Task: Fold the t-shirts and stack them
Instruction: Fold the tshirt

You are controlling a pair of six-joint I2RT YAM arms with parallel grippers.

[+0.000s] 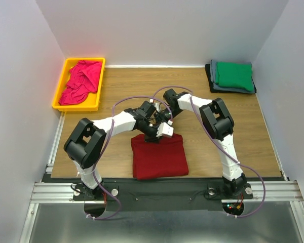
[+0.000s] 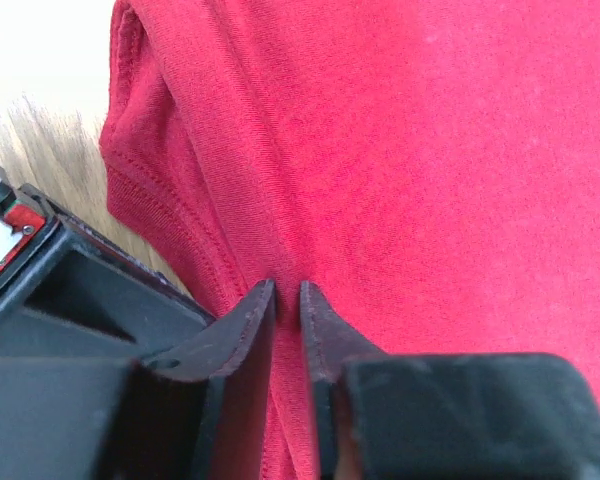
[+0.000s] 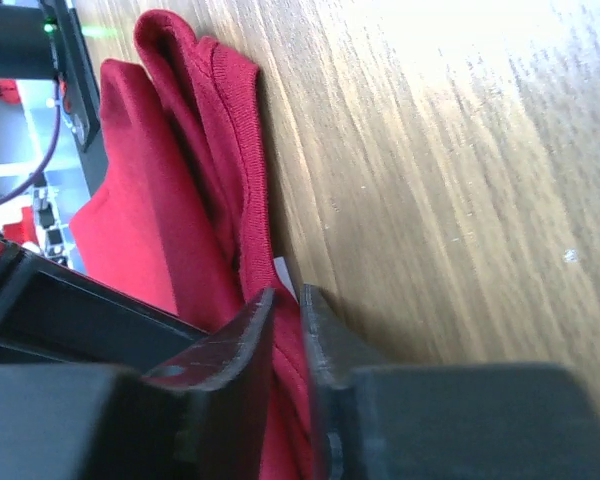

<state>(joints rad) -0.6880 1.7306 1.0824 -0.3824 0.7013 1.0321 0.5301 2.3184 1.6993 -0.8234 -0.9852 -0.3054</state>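
**Both hands pinch the far edge of the folded dark red tee**

The dark red t-shirt lies folded into a rough rectangle on the wooden tabletop. It sits at the near edge, midway between the 2 arm bases. Both arms reach inward and meet over the shirt's far edge, their wrists close together.

In the left wrist view, the left hand is clenched on the dark red t-shirt. Its 2 black fingers stand almost together, with only a thin slit between the tips, and a ridge of red cloth runs into that slit. A stitched hem curls along the left of this view, with bare wood beyond it.

In the right wrist view, the right hand is likewise clenched on the same shirt. Its fingertips close on the layered hem where the cloth meets the wood. The folded edge runs away from the tips toward the top of the view, doubled over on itself.

At the far left sits a yellow bin holding the magenta-pink t-shirt, crumpled in a loose heap. At the far right corner is a stack of 3 folded tees. The green t-shirt is on top and the grey t-shirt shows under it. The black t-shirt is at the bottom, with only its edge visible. Both the bin and the stack are well apart from the hands.
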